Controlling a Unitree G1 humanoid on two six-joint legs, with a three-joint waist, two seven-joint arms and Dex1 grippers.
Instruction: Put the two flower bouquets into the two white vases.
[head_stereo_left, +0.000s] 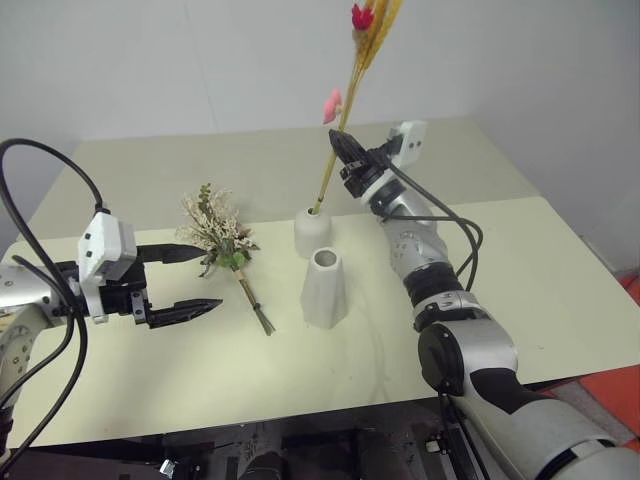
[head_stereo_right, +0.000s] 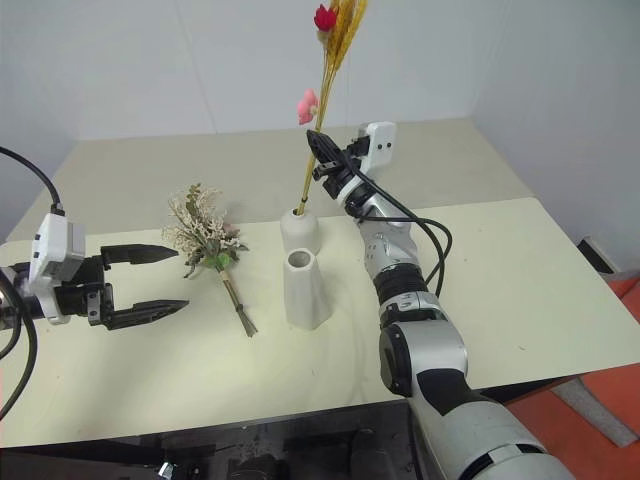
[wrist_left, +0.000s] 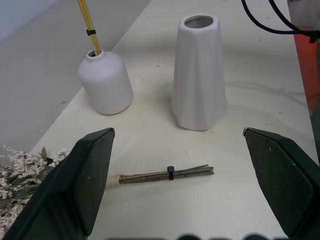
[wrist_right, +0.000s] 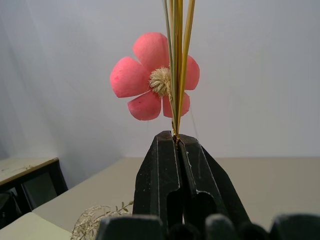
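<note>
The slim yellow-stemmed bouquet (head_stereo_left: 352, 85) stands tilted, its lower end inside the mouth of the short rounded white vase (head_stereo_left: 313, 232). My right gripper (head_stereo_left: 340, 140) is shut on its stem above the vase, just below a pink blossom (wrist_right: 150, 75). The taller faceted white vase (head_stereo_left: 324, 288) stands in front of it with nothing in it. The bushy cream-and-green bouquet (head_stereo_left: 218, 235) lies flat on the table, stems (wrist_left: 165, 175) pointing at the front edge. My left gripper (head_stereo_left: 208, 277) hovers open to the left of it, apart from it.
The pale table (head_stereo_left: 540, 290) runs to a front edge near me and a right edge, with orange-red floor (head_stereo_left: 610, 385) beyond. A second table (head_stereo_left: 250, 165) sits behind against the wall. Black cables (head_stereo_left: 455, 235) hang along my right arm.
</note>
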